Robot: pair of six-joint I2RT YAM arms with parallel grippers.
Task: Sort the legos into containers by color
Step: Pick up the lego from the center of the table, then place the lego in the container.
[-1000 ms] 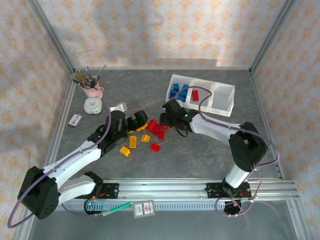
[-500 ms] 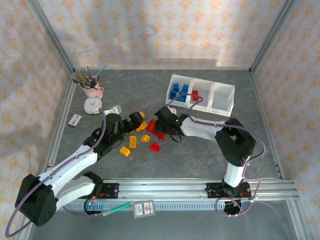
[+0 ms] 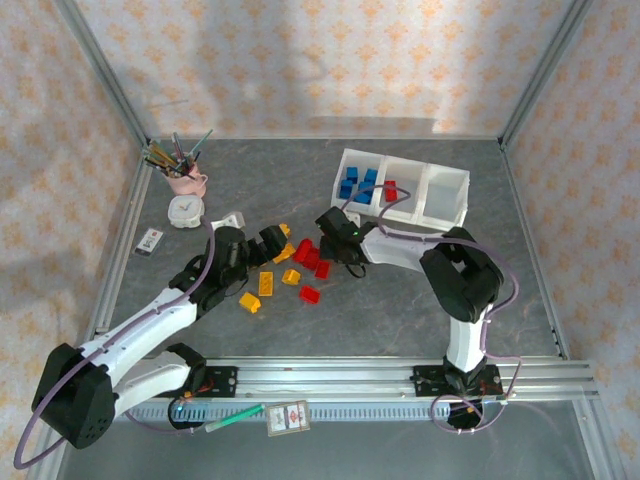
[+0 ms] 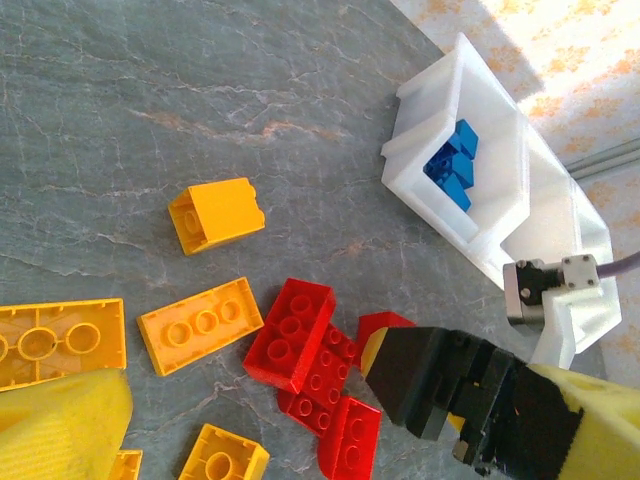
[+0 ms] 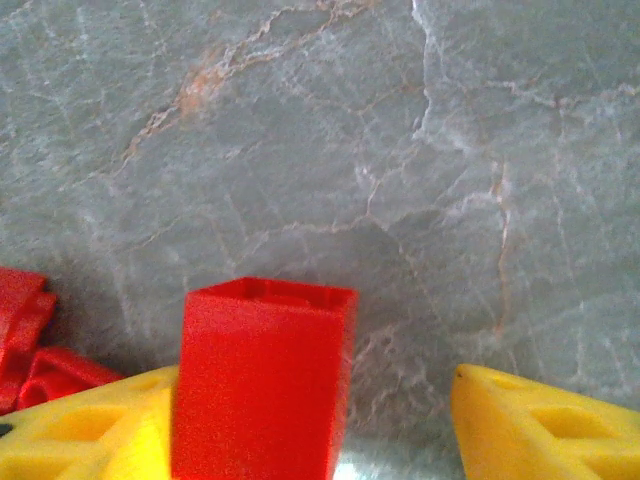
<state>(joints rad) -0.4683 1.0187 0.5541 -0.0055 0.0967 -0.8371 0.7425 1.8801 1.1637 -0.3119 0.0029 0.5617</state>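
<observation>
Legos clustered mid-table; tray beyond; bare tabletop toward near edge.

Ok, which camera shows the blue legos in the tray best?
Top external: it looks down into the left compartment of the tray, so the blue legos show almost fully, with just a cable crossing over them. Left wrist shows them larger, but the compartment wall hides some.

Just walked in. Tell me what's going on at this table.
It's color sorting into a white tray. The right gripper has its jaws open around a red brick by the red pile, not yet clamped. The left gripper hovers open over the yellow bricks. Blue bricks sit in one end compartment, a single red piece in the middle.
</observation>
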